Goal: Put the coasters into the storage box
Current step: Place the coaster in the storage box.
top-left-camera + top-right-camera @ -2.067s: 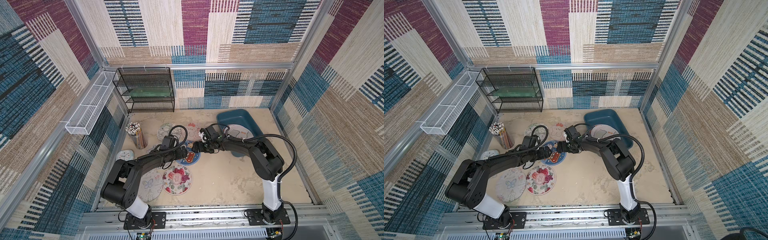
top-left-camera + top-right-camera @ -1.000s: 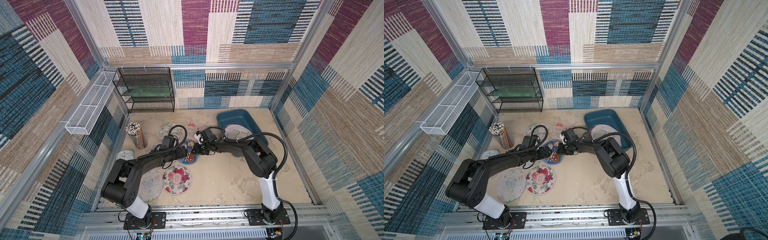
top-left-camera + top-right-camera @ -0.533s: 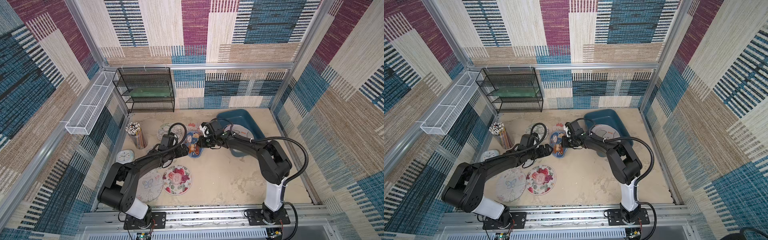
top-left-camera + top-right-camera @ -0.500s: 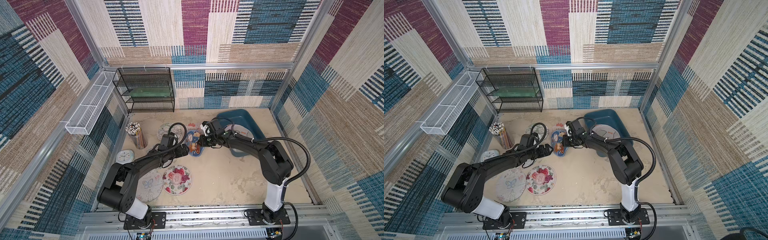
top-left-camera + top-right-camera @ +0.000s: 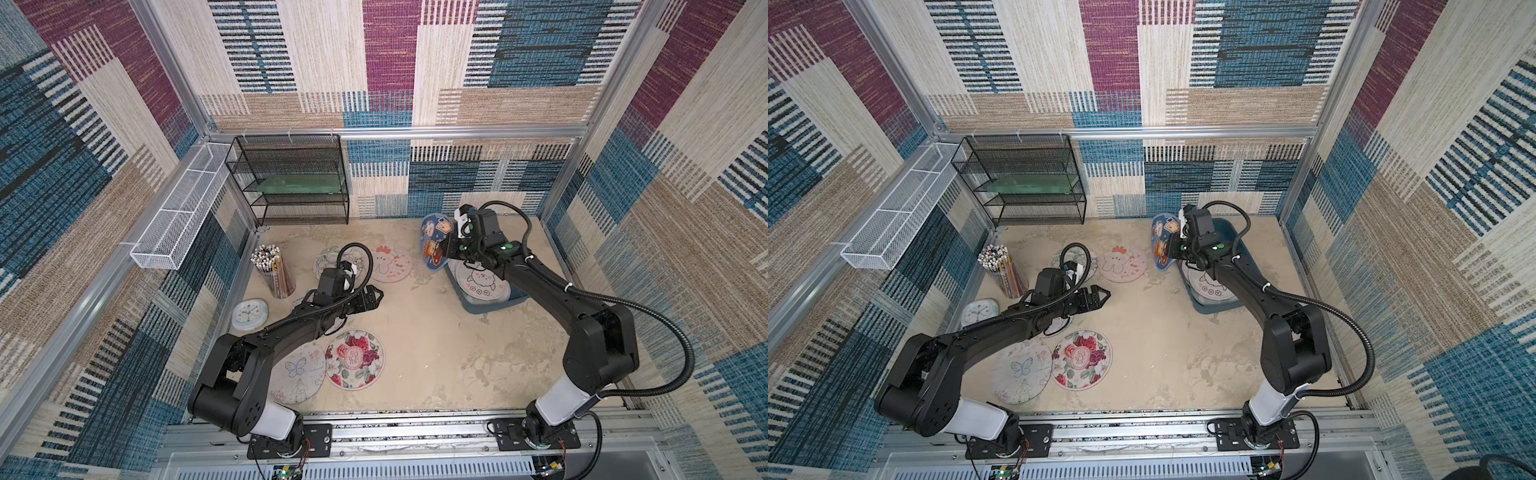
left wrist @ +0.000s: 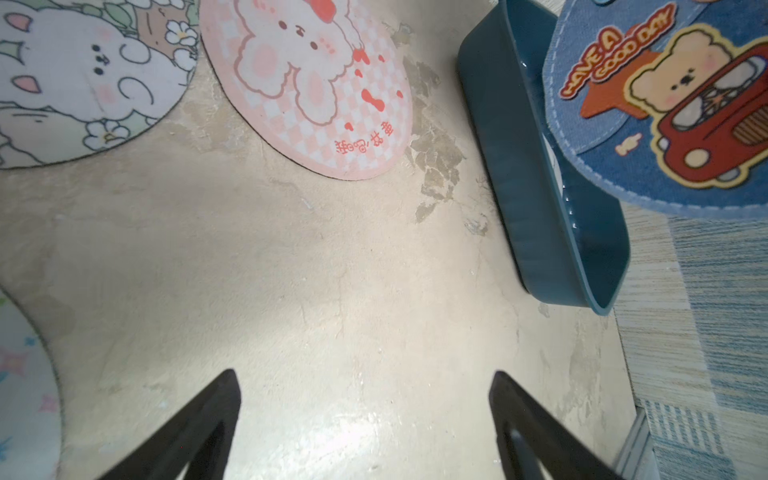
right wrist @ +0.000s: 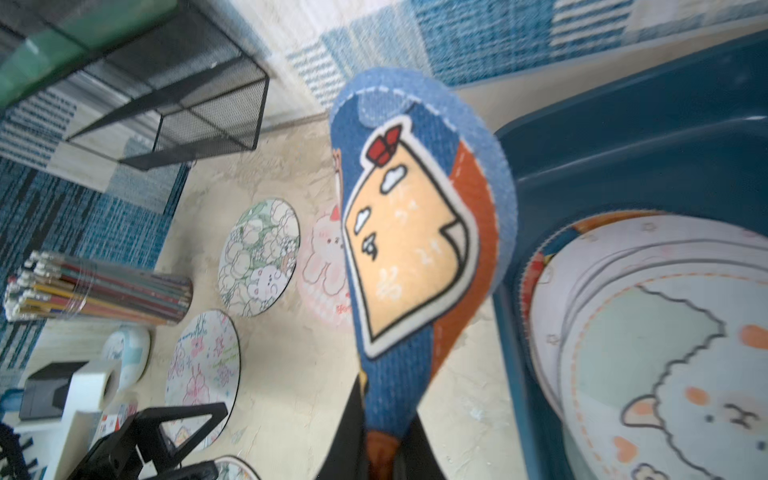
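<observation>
My right gripper (image 5: 449, 246) (image 7: 384, 415) is shut on the edge of a blue-rimmed bear coaster (image 5: 433, 241) (image 7: 415, 232). It holds the coaster upright in the air beside the far-left corner of the teal storage box (image 5: 490, 306) (image 7: 644, 124). A pale sheep coaster (image 5: 480, 284) lies on top of others inside the box. On the table lie a pink bunny coaster (image 5: 390, 262), a green rabbit one (image 5: 330, 261), a rose one (image 5: 354, 359) and a butterfly one (image 5: 297, 372). My left gripper (image 5: 376, 297) (image 6: 363, 378) hovers open and empty over bare table.
A pencil cup (image 5: 274, 270) and a pale-blue clock (image 5: 249, 313) stand at the left. The black mesh rack (image 5: 291, 183) is at the back left. A white mesh tray (image 5: 178, 208) hangs on the left wall. My left arm covers part of another coaster (image 5: 332, 326).
My right gripper closed on the blue coaster at the table's middle, lifted it and carried it back right to the box's edge. The left gripper stayed open near the middle.
</observation>
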Motion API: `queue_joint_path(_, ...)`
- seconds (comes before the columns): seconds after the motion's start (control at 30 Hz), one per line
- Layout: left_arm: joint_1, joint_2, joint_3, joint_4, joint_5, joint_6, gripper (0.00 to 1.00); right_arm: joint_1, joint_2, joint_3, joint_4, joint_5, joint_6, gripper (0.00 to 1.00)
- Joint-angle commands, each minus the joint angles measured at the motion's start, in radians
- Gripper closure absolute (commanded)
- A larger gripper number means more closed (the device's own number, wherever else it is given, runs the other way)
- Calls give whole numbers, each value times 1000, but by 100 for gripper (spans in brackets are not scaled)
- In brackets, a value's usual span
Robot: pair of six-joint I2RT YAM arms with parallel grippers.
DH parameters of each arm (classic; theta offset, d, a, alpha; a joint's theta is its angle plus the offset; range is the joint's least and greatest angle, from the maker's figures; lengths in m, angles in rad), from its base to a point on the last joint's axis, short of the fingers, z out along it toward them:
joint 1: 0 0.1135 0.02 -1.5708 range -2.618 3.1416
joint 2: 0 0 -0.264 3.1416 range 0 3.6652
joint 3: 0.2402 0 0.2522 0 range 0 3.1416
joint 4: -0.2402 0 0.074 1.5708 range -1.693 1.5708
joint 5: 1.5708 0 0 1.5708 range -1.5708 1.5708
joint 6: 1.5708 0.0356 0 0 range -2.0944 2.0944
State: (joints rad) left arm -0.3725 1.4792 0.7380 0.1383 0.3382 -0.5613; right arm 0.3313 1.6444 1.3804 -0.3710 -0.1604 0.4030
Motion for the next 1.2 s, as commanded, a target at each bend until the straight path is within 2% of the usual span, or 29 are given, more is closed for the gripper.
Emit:
queue_joint_path(0.0,-6,-8,-2,48,37,12,7,-39,-19,-2,24,36,-16,94)
queue_joint_path(0.23,-23,-40,-2,58,69,20,7,-112,-5,-37,29,64,-21,94)
queue_joint_path(0.57,-37,-25,15,107,173,18,7,-200,55,-152,85,19,-1,94)
queue_joint_path(0.73,-40,-23,18,95,153,14,7,-235,92,-189,66,68,2,94)
queue_joint_path(0.97,-39,-19,19,89,150,17,7,-246,151,-196,-6,204,4,92)
queue_joint_path(1.07,-39,-14,19,92,147,15,7,-247,152,-208,0,224,7,77)
queue_joint_path(1.17,-40,-10,22,94,149,13,7,-247,146,-216,4,223,6,72)
